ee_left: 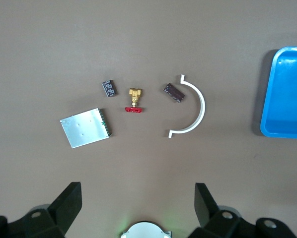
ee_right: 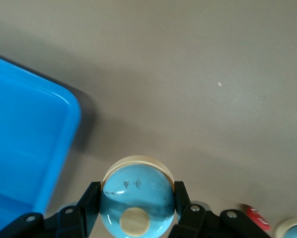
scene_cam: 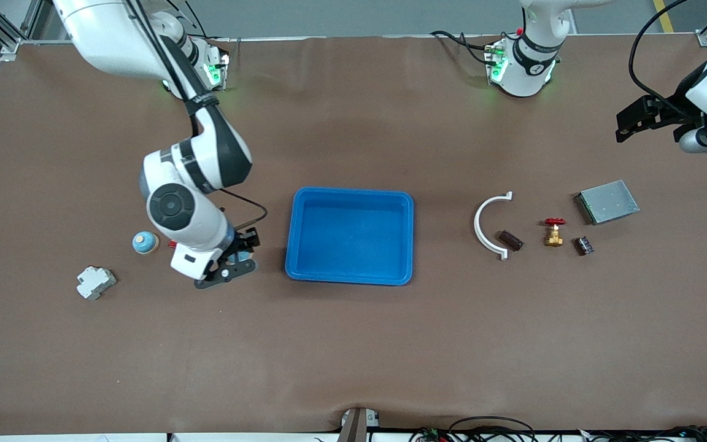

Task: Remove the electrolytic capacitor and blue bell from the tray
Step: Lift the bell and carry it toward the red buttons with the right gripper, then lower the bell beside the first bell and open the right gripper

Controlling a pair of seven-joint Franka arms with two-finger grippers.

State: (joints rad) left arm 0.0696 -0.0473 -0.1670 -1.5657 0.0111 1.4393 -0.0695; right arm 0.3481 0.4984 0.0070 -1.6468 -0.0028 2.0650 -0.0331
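Observation:
My right gripper (scene_cam: pixel 235 255) is shut on a blue bell (ee_right: pixel 137 198) with a cream base and button, and holds it low over the table beside the blue tray (scene_cam: pixel 353 194), at the right arm's end. The held bell is hidden in the front view. The capacitor (scene_cam: pixel 511 240), a dark brown cylinder, lies inside the curve of a white clip (scene_cam: pixel 483 227); it also shows in the left wrist view (ee_left: pixel 173 92). My left gripper (scene_cam: pixel 636 120) is open and empty, high over the left arm's end of the table; its own view shows parts lying on the table.
A second blue bell (scene_cam: pixel 145 242) and a small red part (scene_cam: pixel 172 244) sit beside the right arm's hand. A white breaker (scene_cam: pixel 96 282) lies nearer the camera. A brass valve (scene_cam: pixel 553 232), a small black part (scene_cam: pixel 585 246) and a metal box (scene_cam: pixel 608 201) lie near the capacitor.

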